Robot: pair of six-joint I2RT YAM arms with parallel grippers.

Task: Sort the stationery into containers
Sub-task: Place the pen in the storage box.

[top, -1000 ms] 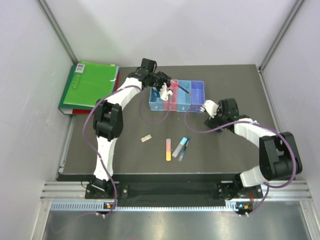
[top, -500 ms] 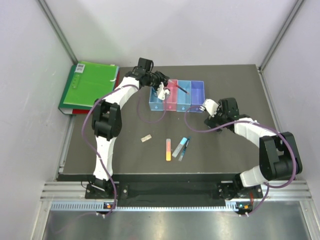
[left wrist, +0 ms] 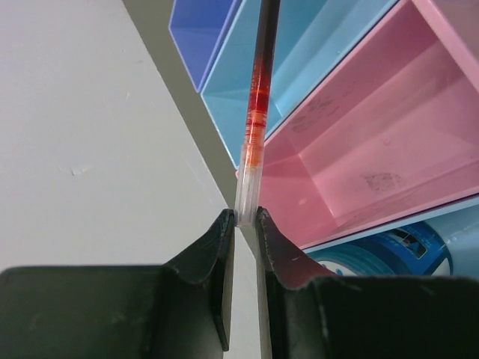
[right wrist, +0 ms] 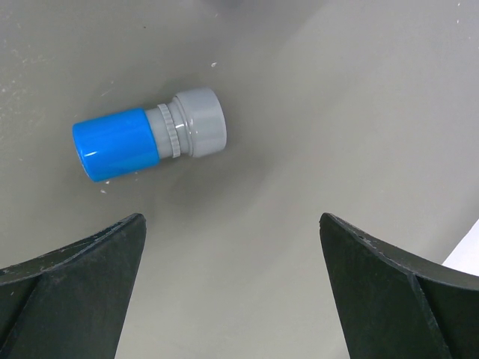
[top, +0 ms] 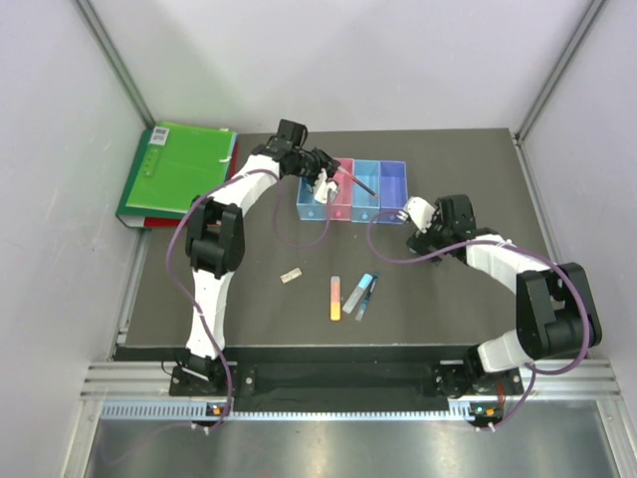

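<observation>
Watching this one run. The left claw (left wrist: 243, 223) is pinched shut on the clear tail end of the thin red pen (left wrist: 255, 120). The pen pokes out over the row of bins (top: 368, 214) in the upper middle of the top view. From the wrist cam it crosses the corner of the pink bin (left wrist: 359, 149) and points toward the light blue and purple ones. It's in the air, not dropped in anything yet. The blue tape roll (left wrist: 385, 254) is already sitting in the end bin at the lower right of that view.

So I'd say this is the drop-off step for the pen. Next it needs to line up over one bin, tip the pen down and let go. I can't tell which bin it's going for. The pen looks longer than a bin, so I'd guess it ends up leaning on a rim.

The right claw (right wrist: 230, 224) is spread wide with nothing in it, hanging over the blue-capped piece (right wrist: 150, 142). That lies on the tabletop (top: 448, 299), off to the upper left of its fingers rather than between them, so it'll need a nudge over first.

Left to sort, lower middle: the orange-pink flat stick (top: 335, 297), grey flat stick (top: 354, 294) and blue pen (top: 367, 295).
</observation>
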